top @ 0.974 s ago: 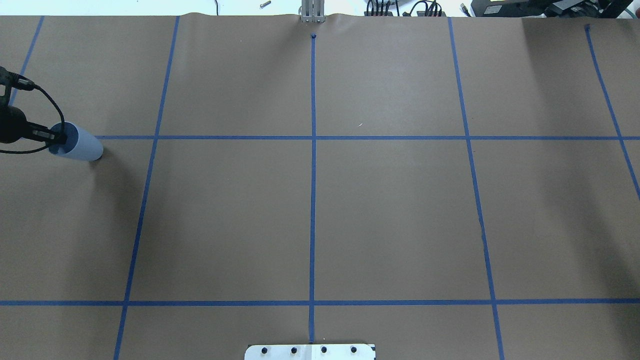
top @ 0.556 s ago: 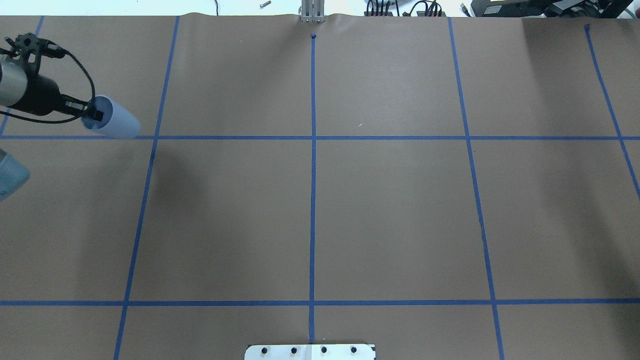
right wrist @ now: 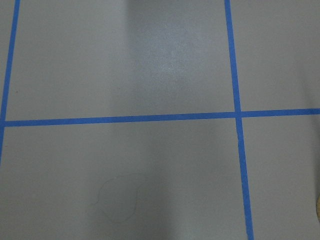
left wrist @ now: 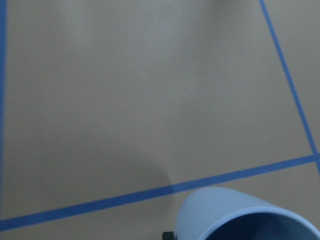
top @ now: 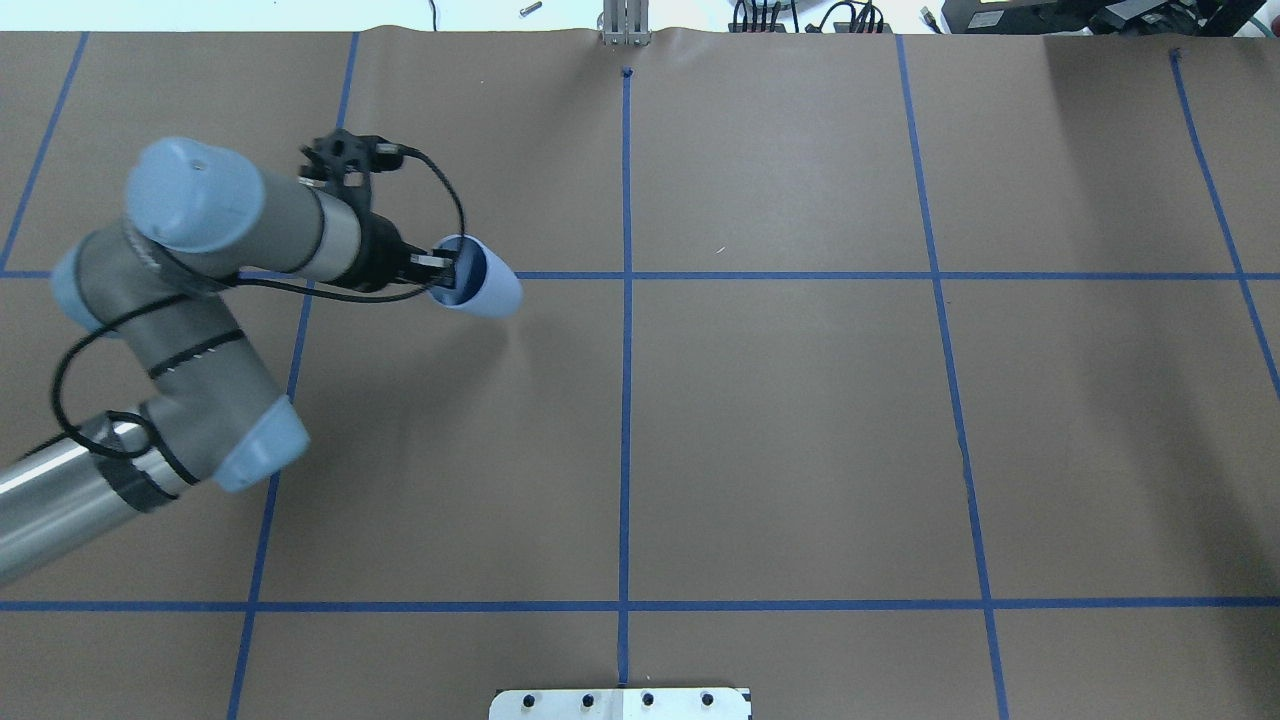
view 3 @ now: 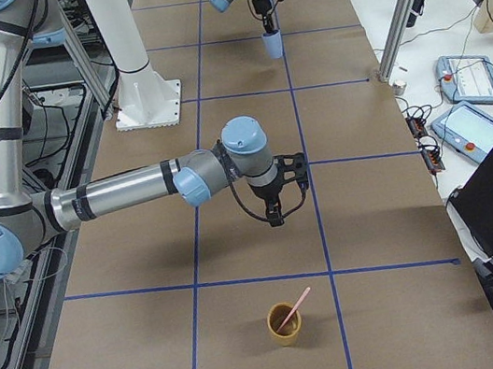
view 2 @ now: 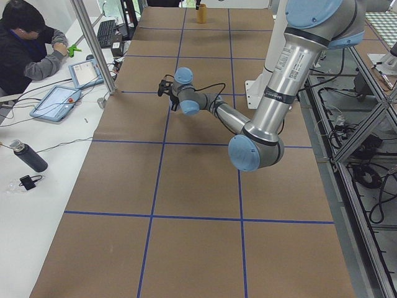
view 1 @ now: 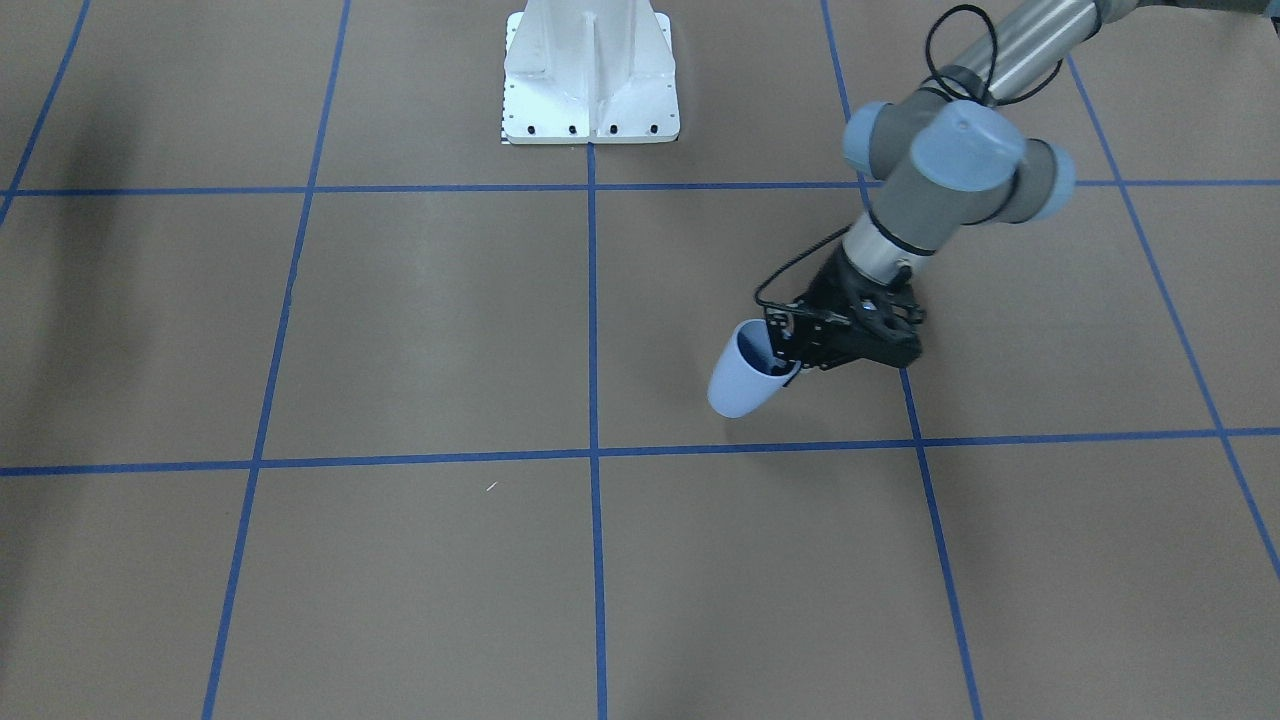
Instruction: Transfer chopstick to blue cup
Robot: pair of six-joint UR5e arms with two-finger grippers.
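On the robot's left half of the desk [top: 800, 420], the left fingers [top: 432, 263] are pinching the rim of the blue cup [top: 485, 287], one inside the mouth and one outside, and are carrying it tilted. A second ago the cup was hanging at the far left margin of the overhead view. Now it is sitting just past the first lengthwise tape line [top: 300, 330], short of the centre line [top: 625, 400]. By my judgement this is bringing the receiving cup toward the middle, where the other arm can reach it.

The chopstick [view 3: 296, 306] is leaning in a mustard cup [view 3: 285, 327] at the desk's right end, well apart from the blue cup. The right fingers [view 3: 274, 219] are hanging above the desk between the two cups; I cannot tell whether they are parted or closed.

No brand, label or writing is showing legibly anywhere.
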